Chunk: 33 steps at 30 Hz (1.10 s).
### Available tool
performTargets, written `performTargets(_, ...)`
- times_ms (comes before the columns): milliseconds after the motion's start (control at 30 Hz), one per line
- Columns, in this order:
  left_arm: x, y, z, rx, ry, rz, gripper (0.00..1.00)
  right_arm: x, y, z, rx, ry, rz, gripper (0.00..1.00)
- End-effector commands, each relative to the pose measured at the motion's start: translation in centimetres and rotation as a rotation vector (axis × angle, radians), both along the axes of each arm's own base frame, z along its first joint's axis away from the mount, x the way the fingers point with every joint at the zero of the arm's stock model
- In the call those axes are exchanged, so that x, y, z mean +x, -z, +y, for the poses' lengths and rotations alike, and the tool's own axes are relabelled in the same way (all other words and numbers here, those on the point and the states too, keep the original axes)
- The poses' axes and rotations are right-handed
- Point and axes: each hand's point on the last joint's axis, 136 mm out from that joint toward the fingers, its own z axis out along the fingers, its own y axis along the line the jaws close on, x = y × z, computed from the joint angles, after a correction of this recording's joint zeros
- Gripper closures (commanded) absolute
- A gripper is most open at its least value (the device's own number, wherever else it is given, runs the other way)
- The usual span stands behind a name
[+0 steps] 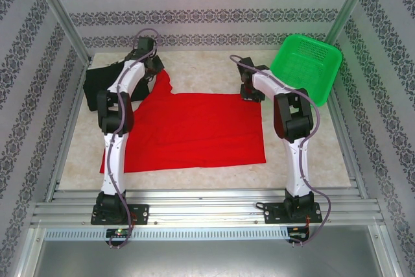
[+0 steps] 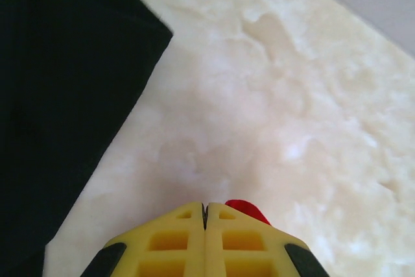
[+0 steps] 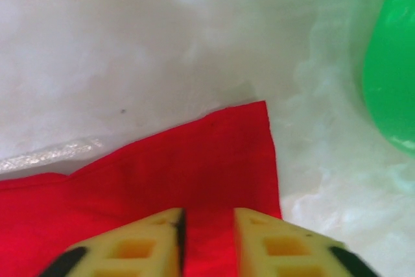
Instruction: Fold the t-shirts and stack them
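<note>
The red t-shirt [image 1: 194, 128] lies spread flat across the middle of the table, plain side up, its far left corner drawn out toward my left gripper [image 1: 157, 69]. In the left wrist view the left gripper [image 2: 205, 207] is shut, with a bit of the red t-shirt [image 2: 246, 209] poking out beside the fingers. The black t-shirt [image 1: 98, 81] lies folded at the far left, seen close as the black t-shirt [image 2: 58, 95]. My right gripper [image 1: 251, 94] hovers at the red shirt's far right corner. There the right gripper [image 3: 209, 215] is open over the red t-shirt [image 3: 194, 167].
A green mesh basket [image 1: 306, 64] leans at the back right, its wall [image 3: 392, 63] close to the right gripper. The marble-look tabletop [image 1: 207, 69] lies bare behind the red shirt. Patterned walls enclose the table on three sides.
</note>
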Motion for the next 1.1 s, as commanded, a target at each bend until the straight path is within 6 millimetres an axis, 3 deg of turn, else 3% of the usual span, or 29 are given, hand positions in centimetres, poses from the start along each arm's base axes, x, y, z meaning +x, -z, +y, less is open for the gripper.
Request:
performTargets(0,0.7,-4.6,0.1,-0.003,0.032,-0.121,1.00,0.6,-3.2,-0.9,-0.038,0.020,-0.071,0.67)
performTargets(567,-1.5,-8.6,-1.0,-0.066,0.074,-0.222,1.00,3.6,-1.9,-1.6,-0.157,-0.028,-0.058,0.62)
performTargets(767,-2.3,-10.4,-0.9,-0.073,0.071,-0.259,1.00,3.0,-1.4,-2.0,-0.187,-0.044,-0.021,0.63)
performTargets(1067,-3.0,-11.1,-0.4,-0.078,0.054,-0.274,1.00,1.8,-0.8,-1.9,-0.246,-0.065,0.046,0.67)
